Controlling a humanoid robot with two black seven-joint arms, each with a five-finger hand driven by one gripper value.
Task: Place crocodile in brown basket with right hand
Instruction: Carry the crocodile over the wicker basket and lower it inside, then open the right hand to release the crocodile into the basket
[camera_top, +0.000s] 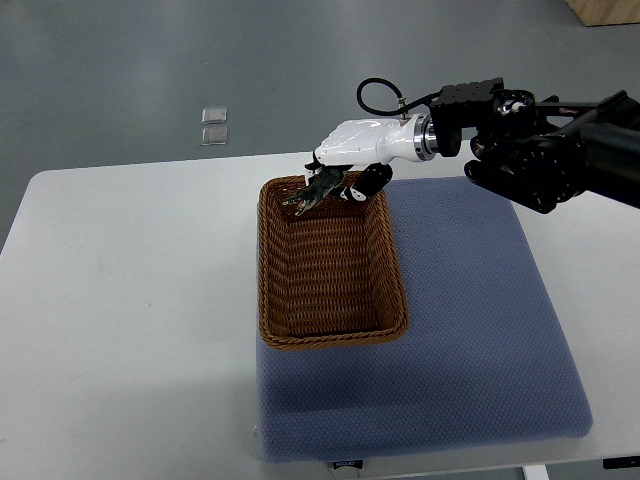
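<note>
The right arm (540, 140) comes in from the right edge of the top view, a bulky black assembly that narrows to a silver wrist ring and then a white shell, with a black cable looped above the wrist. It reaches leftward across the far part of the counter (120, 300), roughly level, and ends in the right hand (350, 165), which hangs over the far end of the brown basket (385, 270). The hand's white back faces up and its dark-tipped fingers (368, 183) curl downward and inward, closed around the crocodile (315, 190). The crocodile is a small dark green toy, held up in the air directly under the fingers; it slants down toward the left, its lower end just above the basket's far rim and inner wall, though whether it touches the wicker cannot be told. The basket is a rectangular woven one, its long side running away from the robot, and its floor is bare wicker. It sits on the left part of a blue-grey mat (480, 330) that covers the right half of the white counter, the basket's left wall about in line with the mat's left edge. Two small clear squares (213, 125) lie on the grey floor beyond the counter's far edge.
</note>
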